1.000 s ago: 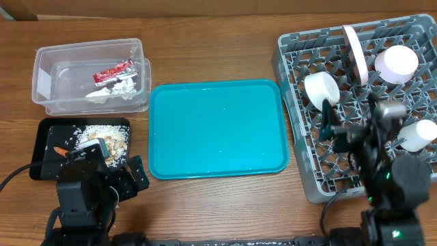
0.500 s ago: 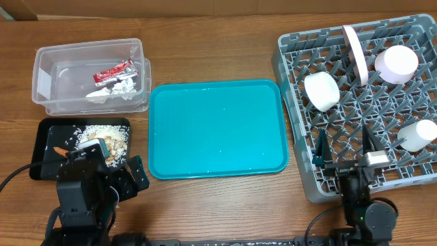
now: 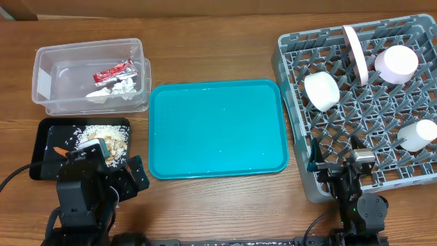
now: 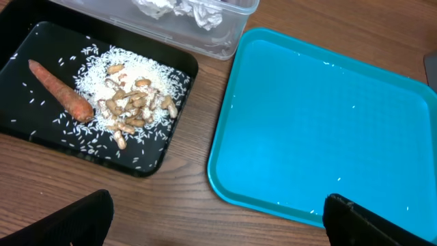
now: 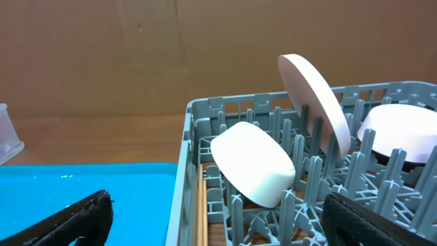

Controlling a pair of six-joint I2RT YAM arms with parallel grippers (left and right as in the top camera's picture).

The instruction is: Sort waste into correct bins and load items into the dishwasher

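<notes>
Overhead, the dish rack [image 3: 284, 89] takes up the right edge of the table [image 3: 205, 27]. The pale pink plate [image 3: 353, 53] stands on edge in it toward the far edge. The pink bowl [image 3: 396, 63] is just beside the plate, toward the far-right corner. The small white bowl [image 3: 321, 91] lies tilted near the rack's left wall, and the white cup [image 3: 416, 134] rests by its right wall. In the right wrist view, the chopsticks [image 5: 203, 212] lie flat along the inside of the left wall.

At the far-left corner the clear tub [image 3: 48, 75] holds the foil wrapper [image 3: 113, 71] and the crumpled paper [image 3: 119, 87], touching each other. Toward the near-left corner, the black tray [image 3: 44, 147] holds the carrot [image 4: 61, 100] beside a heap of food scraps [image 4: 133, 102]. The teal tray [image 3: 217, 128] lies in the middle of the table.

The left gripper [image 4: 215, 205] hangs by the near edge with its fingers spread wide, holding nothing. The right gripper [image 5: 215, 205] sits at the rack's near-left corner, fingers likewise wide apart and bare.
</notes>
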